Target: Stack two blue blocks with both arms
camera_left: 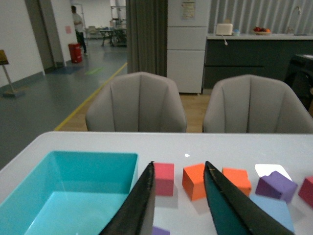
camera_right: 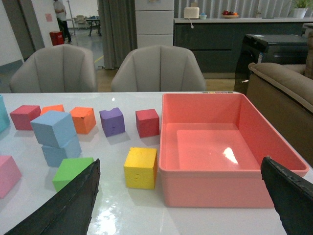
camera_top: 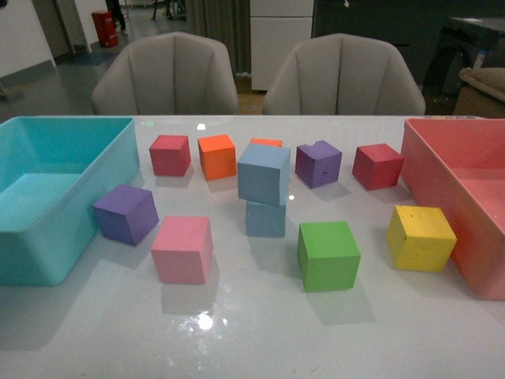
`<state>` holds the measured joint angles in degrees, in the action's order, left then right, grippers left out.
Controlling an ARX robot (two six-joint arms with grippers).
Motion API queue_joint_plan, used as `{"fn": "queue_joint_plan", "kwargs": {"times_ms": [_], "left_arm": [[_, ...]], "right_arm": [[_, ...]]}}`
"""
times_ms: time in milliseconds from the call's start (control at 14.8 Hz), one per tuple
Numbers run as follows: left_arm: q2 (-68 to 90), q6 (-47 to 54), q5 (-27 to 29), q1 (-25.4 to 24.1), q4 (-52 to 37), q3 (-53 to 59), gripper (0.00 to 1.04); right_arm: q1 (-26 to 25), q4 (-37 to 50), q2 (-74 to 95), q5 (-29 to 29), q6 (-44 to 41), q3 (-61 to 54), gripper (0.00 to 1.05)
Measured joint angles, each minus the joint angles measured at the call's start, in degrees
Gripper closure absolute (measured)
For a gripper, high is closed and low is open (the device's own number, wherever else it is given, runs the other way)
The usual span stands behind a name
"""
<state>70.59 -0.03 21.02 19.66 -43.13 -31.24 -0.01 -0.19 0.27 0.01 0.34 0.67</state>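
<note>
Two pale blue blocks stand stacked at the table's middle. The upper blue block [camera_top: 264, 174] sits twisted and slightly off-centre on the lower blue block [camera_top: 265, 219]. The right wrist view shows the same stack, upper block [camera_right: 53, 127] on lower block [camera_right: 61, 149]. Neither arm appears in the front view. My left gripper [camera_left: 179, 165] is open and empty, hovering high over the near left of the table; a blue block's top [camera_left: 274, 213] shows beside its finger. My right gripper [camera_right: 179, 161] is wide open and empty, facing the pink bin, well away from the stack.
A turquoise bin [camera_top: 31, 257] stands at the left and a pink bin [camera_top: 442, 189] at the right. Around the stack lie purple [camera_top: 126, 213], pink [camera_top: 183, 249], green [camera_top: 328, 254], yellow [camera_top: 420, 238], red [camera_top: 170, 155] and orange [camera_top: 217, 155] cubes. Two chairs stand behind the table.
</note>
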Motion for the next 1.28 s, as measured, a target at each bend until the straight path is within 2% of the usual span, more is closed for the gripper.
{"fn": "queue_joint_plan", "kwargs": {"times_ms": [202, 337, 539, 943, 1010, 1077, 1145, 1212, 1279], "left_arm": [[-1.4, 0.0, -1.7, -0.8, -0.2, 3.0, 0.81], [-4.4, 0.0, -5.4, -3.8, -0.2, 10.5, 1.02], [-13.6, 0.0, -9.5, -8.7, -0.6, 17.4, 1.03], [-27.6, 0.0, -15.6, -14.4, 6.2, 26.1, 1.03], [-30.3, 0.1, -19.5, -17.1, 7.8, 27.0, 1.03], [-33.0, 0.0, -20.0, -19.9, 9.6, 27.8, 1.03], [-35.4, 0.0, -20.7, -19.8, 11.3, 28.2, 1.03], [-35.9, 0.0, -21.0, -19.5, 8.2, 30.0, 1.03], [-37.6, 0.0, -20.9, -19.5, 11.8, 30.6, 1.03]], "right_arm": [[0.0, 0.0, 0.0, 0.0, 0.0, 0.0, 0.06], [0.0, 0.0, 0.0, 0.0, 0.0, 0.0, 0.06], [0.0, 0.0, 0.0, 0.0, 0.0, 0.0, 0.06], [0.0, 0.0, 0.0, 0.0, 0.0, 0.0, 0.06], [0.0, 0.0, 0.0, 0.0, 0.0, 0.0, 0.06], [0.0, 0.0, 0.0, 0.0, 0.0, 0.0, 0.06], [0.0, 0.0, 0.0, 0.0, 0.0, 0.0, 0.06], [0.0, 0.0, 0.0, 0.0, 0.0, 0.0, 0.06], [0.0, 0.0, 0.0, 0.0, 0.0, 0.0, 0.06]]}}
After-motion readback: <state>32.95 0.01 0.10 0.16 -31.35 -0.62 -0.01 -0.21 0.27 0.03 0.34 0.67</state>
